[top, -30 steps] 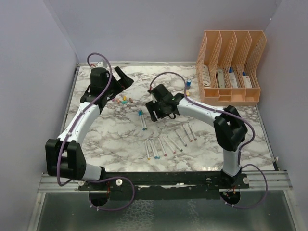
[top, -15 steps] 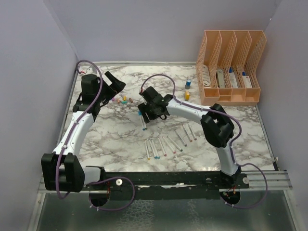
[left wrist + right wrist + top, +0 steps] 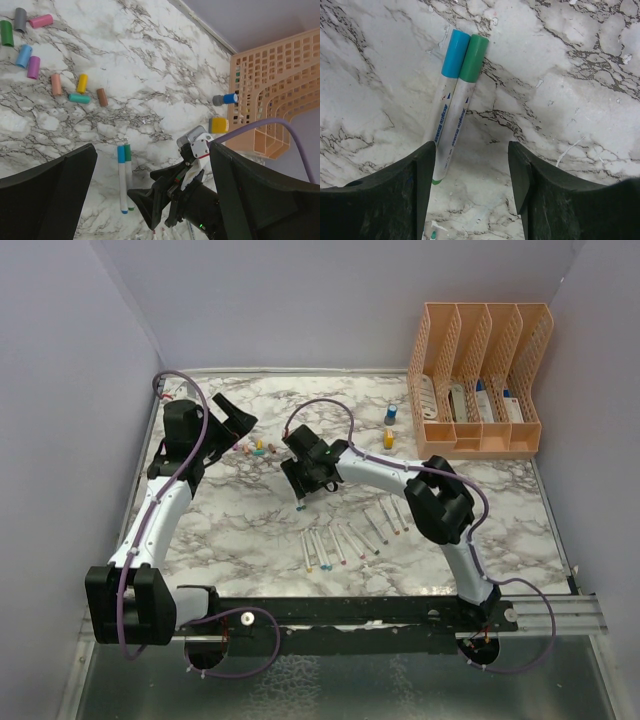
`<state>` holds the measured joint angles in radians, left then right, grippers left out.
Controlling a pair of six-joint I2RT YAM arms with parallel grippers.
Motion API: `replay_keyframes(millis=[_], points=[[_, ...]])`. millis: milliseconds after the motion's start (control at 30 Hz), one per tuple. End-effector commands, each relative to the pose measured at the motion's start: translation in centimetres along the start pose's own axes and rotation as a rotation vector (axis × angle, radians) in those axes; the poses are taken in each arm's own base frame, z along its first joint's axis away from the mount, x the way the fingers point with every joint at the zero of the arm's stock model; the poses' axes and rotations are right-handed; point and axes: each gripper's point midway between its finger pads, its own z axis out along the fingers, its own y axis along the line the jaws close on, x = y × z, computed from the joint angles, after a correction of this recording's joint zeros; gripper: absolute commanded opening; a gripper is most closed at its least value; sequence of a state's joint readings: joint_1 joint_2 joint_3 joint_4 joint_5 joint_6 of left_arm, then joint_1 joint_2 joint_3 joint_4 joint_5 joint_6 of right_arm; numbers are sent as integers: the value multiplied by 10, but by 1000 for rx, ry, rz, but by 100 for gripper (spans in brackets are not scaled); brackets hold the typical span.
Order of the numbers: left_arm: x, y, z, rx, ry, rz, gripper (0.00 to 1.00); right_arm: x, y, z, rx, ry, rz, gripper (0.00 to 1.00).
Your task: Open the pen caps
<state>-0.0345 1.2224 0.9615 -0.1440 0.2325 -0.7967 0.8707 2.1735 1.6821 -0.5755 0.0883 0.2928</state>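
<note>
Marbled white and grey surface (image 3: 250, 530) seen from above, with two robot arms reaching in from its near edge. Toward the far left corner, the left end effector (image 3: 235, 412) hangs with its fingers spread wide, gripping nothing. Just right of it lie the loose caps (image 3: 256, 448), a scatter of small pink, blue, green, yellow and orange cylinders. Near the middle, the right end effector (image 3: 470, 150) is about half open and closing, still empty, low over two pens (image 3: 451, 115) that lie side by side, touching. One wears a blue cap (image 3: 455, 53), the other a green cap (image 3: 474, 58). Closer to the near edge, a row of pens (image 3: 345, 538) fans out. Further right stand a blue bottle (image 3: 391, 413) and an orange bottle (image 3: 387, 439), then a peach file holder (image 3: 480, 435) in the far right corner.
</note>
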Motion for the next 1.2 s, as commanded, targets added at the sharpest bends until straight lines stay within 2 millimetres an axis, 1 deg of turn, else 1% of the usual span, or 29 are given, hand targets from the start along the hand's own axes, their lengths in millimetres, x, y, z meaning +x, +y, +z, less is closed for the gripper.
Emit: replay_keyframes(millis=[0, 167, 300, 433, 567, 700, 767, 800, 900, 967, 1100, 1167], points=[[-2, -6, -8, 41, -5, -3, 99, 1, 0, 9, 44, 0, 1, 58], [0, -4, -8, 38, -3, -8, 99, 7, -2, 13, 57, 18, 0, 56], [0, -4, -8, 39, -2, -11, 99, 11, -6, 15, 81, 32, 14, 50], [1, -4, -8, 40, 2, -15, 99, 19, -8, 18, 94, 58, 25, 37], [3, -7, -5, 61, 19, -14, 99, 28, -5, 21, 75, 76, 36, 23], [8, -8, -1, 80, 49, -17, 99, 32, -4, 21, 62, 78, 65, 11], [11, -8, 1, 85, 63, -23, 99, 31, -8, 20, 60, 75, 97, 3], [13, -8, 3, 89, 75, -28, 99, 30, -11, 19, 54, 67, 117, 2], [19, -7, 8, 96, 97, -50, 99, 19, -20, 6, 17, -6, 170, 1], [25, -9, 12, 103, 108, -62, 99, 2, -23, -15, -2, -95, 175, 1], [45, -20, 27, 124, 156, -61, 98, -13, -24, -43, -19, -187, 139, 1], [58, -32, 35, 143, 188, -44, 97, -17, -24, -53, -27, -203, 128, 1]])
